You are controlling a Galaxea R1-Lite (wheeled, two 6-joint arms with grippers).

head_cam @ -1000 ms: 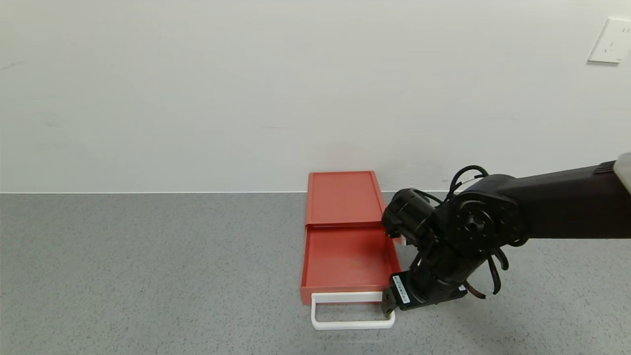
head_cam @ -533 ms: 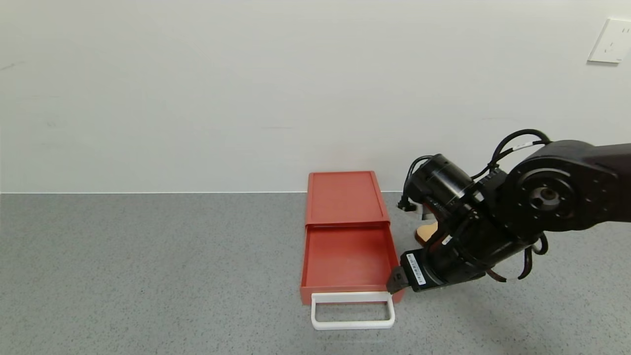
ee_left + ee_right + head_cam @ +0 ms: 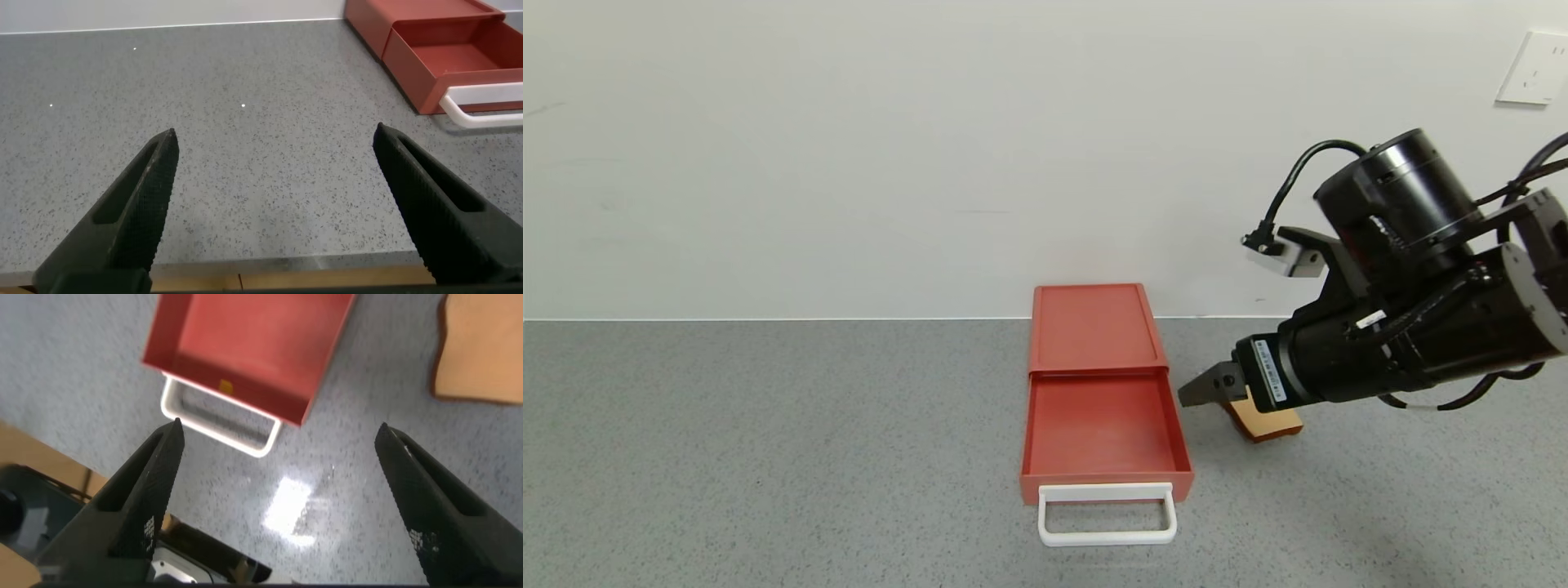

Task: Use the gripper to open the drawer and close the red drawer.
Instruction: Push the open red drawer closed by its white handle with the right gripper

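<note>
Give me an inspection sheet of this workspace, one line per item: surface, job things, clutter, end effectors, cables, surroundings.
Surface: grey speckled table, flat, meeting a white wall at the back.
Job's things: red drawer with its tray pulled out and empty; white loop handle at the near end, nothing touching it.
Clutter: tan toast-shaped slice lying flat on the table to the right of the drawer, partly hidden by the arm.
End effectors: right end effector open, above the table beside the drawer's right edge, holding nothing. Left end effector open, held level well above table height at the table's near edge, left of the drawer.
Cables: black cables looped on the right wrist.
Surroundings: white wall socket at upper right.
</note>
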